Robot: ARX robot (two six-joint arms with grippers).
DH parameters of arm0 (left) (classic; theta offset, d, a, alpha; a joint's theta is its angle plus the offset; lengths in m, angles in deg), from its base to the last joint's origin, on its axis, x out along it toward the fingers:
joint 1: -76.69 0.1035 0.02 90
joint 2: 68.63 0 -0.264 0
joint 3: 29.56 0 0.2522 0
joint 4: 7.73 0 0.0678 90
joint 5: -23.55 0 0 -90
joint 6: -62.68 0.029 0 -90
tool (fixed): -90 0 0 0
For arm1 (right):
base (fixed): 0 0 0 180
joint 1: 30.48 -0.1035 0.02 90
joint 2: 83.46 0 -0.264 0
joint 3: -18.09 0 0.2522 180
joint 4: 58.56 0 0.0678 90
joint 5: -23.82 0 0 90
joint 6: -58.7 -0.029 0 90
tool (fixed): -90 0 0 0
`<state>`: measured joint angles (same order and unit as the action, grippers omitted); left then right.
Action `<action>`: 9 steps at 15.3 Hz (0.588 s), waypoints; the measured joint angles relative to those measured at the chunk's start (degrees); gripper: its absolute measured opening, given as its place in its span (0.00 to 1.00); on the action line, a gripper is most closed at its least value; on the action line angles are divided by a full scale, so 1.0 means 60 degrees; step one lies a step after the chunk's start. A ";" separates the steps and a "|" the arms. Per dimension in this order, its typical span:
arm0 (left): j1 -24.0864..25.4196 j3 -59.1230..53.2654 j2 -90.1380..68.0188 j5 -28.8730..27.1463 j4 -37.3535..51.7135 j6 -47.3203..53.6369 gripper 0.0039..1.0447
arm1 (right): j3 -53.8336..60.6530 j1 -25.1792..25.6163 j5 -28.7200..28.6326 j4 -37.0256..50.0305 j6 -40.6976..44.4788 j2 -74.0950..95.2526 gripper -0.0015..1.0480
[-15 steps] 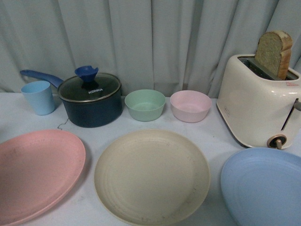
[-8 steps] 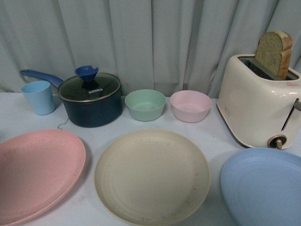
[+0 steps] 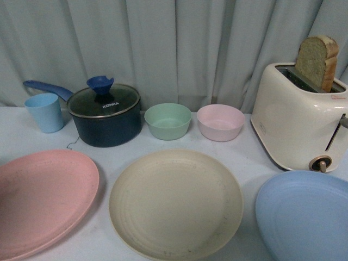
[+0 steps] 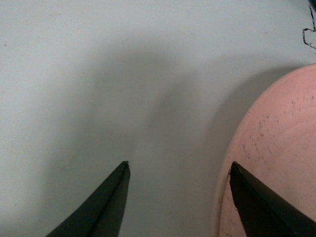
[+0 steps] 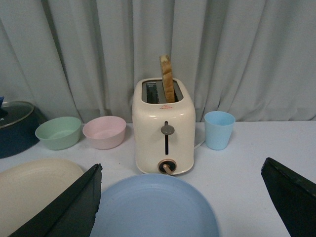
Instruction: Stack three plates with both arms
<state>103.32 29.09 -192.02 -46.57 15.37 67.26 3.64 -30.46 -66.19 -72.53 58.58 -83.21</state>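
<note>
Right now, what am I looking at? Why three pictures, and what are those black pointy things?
This is a robot with two arms. One picture is from a camera on its body, looking at a table. Three plates lie side by side, not stacked yet: pink plate, cream plate, blue plate. Behind stand a pot, green bowl, pink bowl, cup and a toaster holding bread. The other pictures come from cameras on its wrists. The black points are fingers: the left hand at the pink plate's edge, the right hand facing the blue plate. Both hands are open, holding nothing.
</note>
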 joint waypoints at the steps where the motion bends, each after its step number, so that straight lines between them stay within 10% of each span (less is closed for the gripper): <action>1: -0.0051 0.0000 0.0000 0.0058 0.0000 0.0007 0.50 | 0.0000 0.0000 0.0000 0.0004 0.0000 0.0000 0.94; 6: -0.0091 -0.0022 0.0506 0.0415 -0.0280 -0.0270 0.02 | 0.0000 0.0000 0.0000 0.0000 0.0000 0.0000 0.94; 9: 0.0062 -0.0135 0.1716 0.0641 -0.0947 -0.0466 0.02 | 0.0000 0.0000 0.0000 0.0004 0.0000 0.0000 0.94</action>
<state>103.69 28.28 -181.73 -42.72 9.69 64.46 3.64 -30.46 -66.19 -72.51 58.58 -83.21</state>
